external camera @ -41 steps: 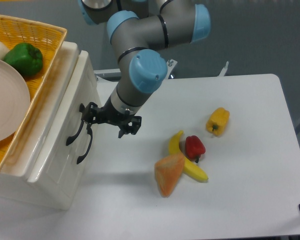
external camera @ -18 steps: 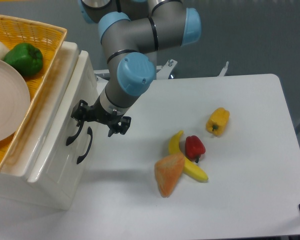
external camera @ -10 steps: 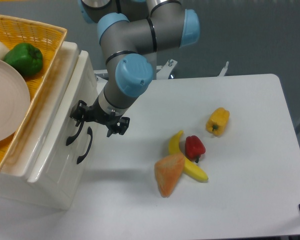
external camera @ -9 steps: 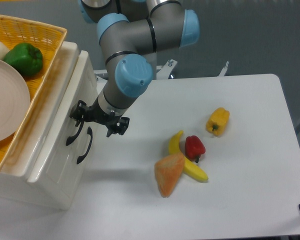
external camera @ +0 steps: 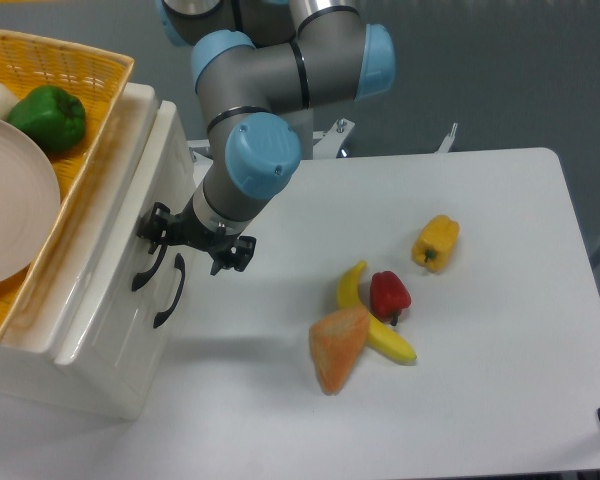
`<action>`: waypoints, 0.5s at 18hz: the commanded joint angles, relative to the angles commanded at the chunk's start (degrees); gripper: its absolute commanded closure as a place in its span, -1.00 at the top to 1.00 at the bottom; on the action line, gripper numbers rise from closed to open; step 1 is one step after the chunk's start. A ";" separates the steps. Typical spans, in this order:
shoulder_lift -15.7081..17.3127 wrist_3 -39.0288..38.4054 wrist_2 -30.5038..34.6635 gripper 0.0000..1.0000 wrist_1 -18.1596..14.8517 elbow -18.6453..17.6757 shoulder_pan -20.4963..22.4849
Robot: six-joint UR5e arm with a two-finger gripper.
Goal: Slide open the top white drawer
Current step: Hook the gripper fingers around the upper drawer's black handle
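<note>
Fixed camera: the top white drawer (external camera: 130, 215) sits at left of the frame, seemingly shut flush with the cabinet. The hand (external camera: 192, 240) is at its upper black handle (external camera: 150, 262); it is open, not gripping. The pull remains.

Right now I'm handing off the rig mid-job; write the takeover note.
Gripper: at the front of the cabinet, right by the top white drawer's black handle; the jaws are open, not closed on it.
Top white drawer: looks shut, its front level with the cabinet face.
Lower drawer handle: untouched, just below.
Done: the approach to the handle.
Left: grasp the handle, then pull the drawer out toward the table.
</note>
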 joint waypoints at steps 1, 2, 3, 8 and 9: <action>-0.09 0.00 0.00 1.00 0.00 0.17 0.00; -0.09 0.00 0.26 1.00 0.00 0.00 0.00; -0.17 0.00 0.61 1.00 0.00 0.00 0.00; -0.35 0.00 1.32 1.00 0.09 0.18 0.00; -0.44 0.00 1.58 1.00 0.09 0.18 -0.09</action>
